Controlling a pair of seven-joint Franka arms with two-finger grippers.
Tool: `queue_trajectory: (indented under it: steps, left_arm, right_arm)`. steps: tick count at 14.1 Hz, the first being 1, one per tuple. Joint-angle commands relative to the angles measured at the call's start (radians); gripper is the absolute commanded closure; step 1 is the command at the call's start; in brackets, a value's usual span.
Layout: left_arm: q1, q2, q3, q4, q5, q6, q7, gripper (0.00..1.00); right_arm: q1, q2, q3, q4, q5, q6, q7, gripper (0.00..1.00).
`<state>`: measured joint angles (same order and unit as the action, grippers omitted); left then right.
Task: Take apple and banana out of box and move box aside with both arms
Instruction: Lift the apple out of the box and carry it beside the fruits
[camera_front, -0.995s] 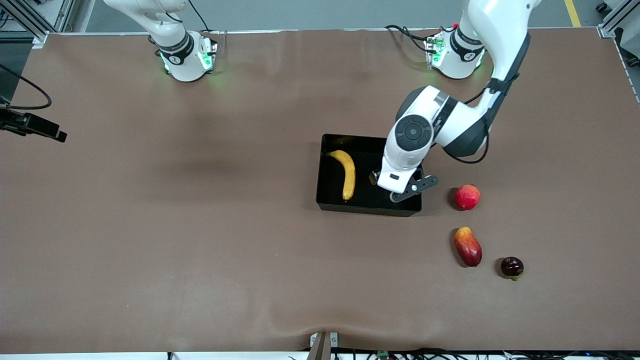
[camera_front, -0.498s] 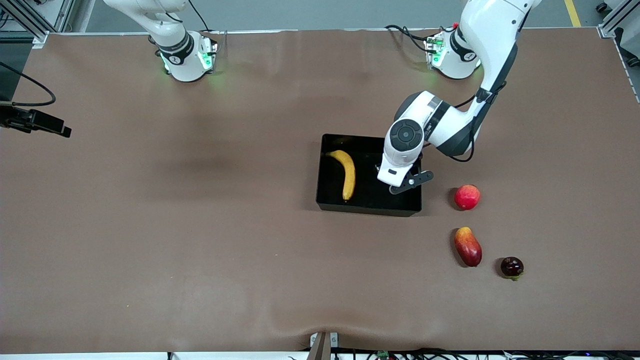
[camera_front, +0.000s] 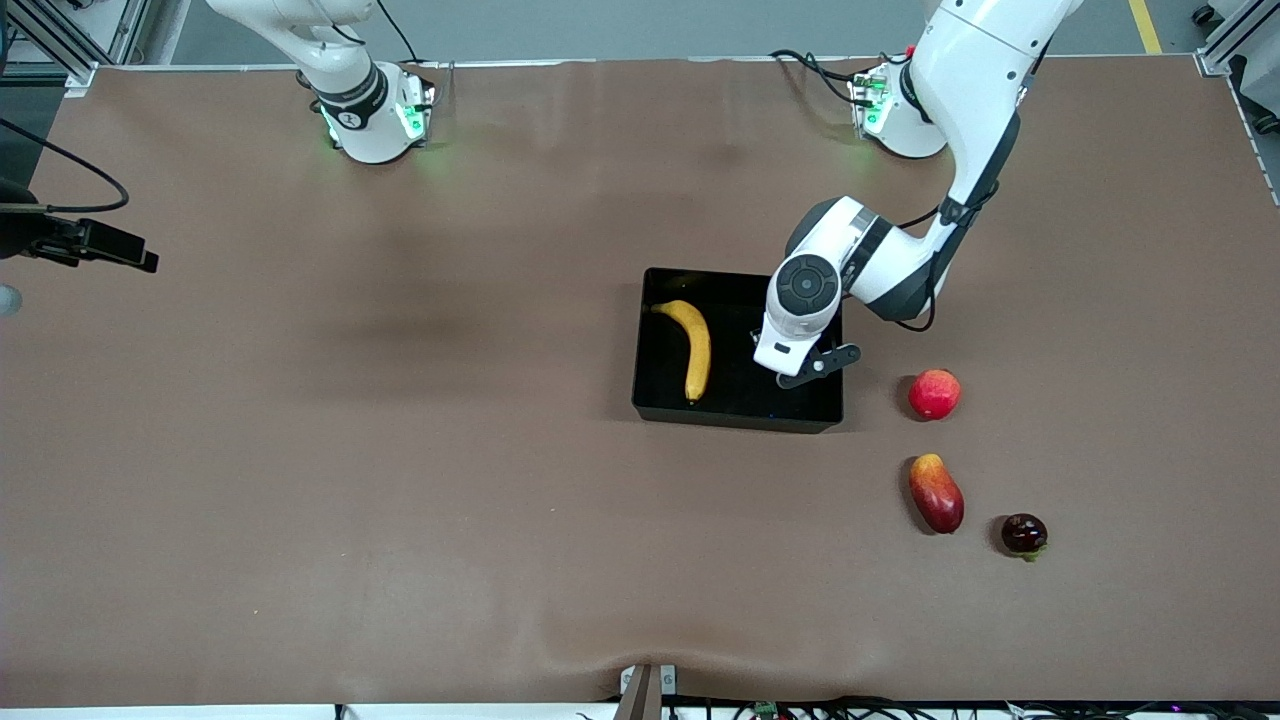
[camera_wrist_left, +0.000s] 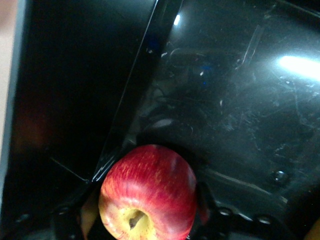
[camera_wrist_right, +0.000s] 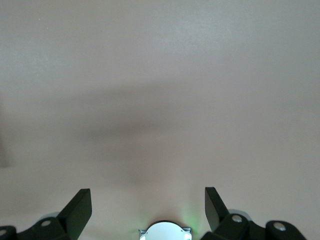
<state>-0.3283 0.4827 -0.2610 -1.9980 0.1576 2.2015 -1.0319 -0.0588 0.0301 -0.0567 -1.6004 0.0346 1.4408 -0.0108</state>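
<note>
The black box (camera_front: 736, 416) sits mid-table, with the yellow banana (camera_front: 695, 348) lying in it at the right arm's end. The left arm's wrist (camera_front: 803, 300) hangs over the box's other end and hides its gripper in the front view. In the left wrist view my left gripper (camera_wrist_left: 145, 216) is closing on the red apple (camera_wrist_left: 150, 185), whose yellowish stem dimple faces the camera, just above the box floor (camera_wrist_left: 240, 100) beside a sloping wall (camera_wrist_left: 142, 80). My right gripper (camera_wrist_right: 148, 202) is open and empty, high over bare table near its arm's base (camera_front: 372, 115).
A pinkish-red round fruit (camera_front: 934, 393), a red-orange mango (camera_front: 936, 493) and a small dark fruit (camera_front: 1024, 533) lie on the brown table (camera_front: 400, 450) toward the left arm's end, nearer the front camera than the box's end. A black fitting with a cable (camera_front: 95, 243) shows at the right arm's end.
The left hand has sunk lower over the box and drawn slightly toward the bases. The black fitting at the right arm's end has shifted a little inward.
</note>
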Motion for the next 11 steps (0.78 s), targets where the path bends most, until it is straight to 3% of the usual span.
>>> queue_trajectory:
  steps: [1,4,7,9,11]
  left_arm:
    - [-0.011,-0.006,-0.01,0.021,0.01,0.01,-0.026,1.0]
    - [0.0,-0.057,-0.01,0.097,0.011,-0.063,-0.01,1.0]
    - [0.014,-0.076,-0.003,0.321,0.011,-0.319,0.065,1.0]
    - [0.096,-0.094,-0.004,0.413,0.008,-0.413,0.207,1.0]
    - [0.205,-0.125,-0.009,0.42,0.007,-0.424,0.373,1.0]
  right_arm:
    - [0.022,-0.013,0.003,-0.015,-0.009,0.006,-0.005,0.0]
    - [0.025,-0.007,0.003,-0.016,-0.009,0.019,-0.003,0.0]
    - [0.04,-0.007,0.003,-0.016,-0.007,0.02,-0.003,0.0]
    - [0.053,-0.006,0.003,-0.016,-0.007,0.016,-0.006,0.0]
    - [0.062,-0.01,0.003,-0.013,-0.007,0.009,-0.009,0.0]
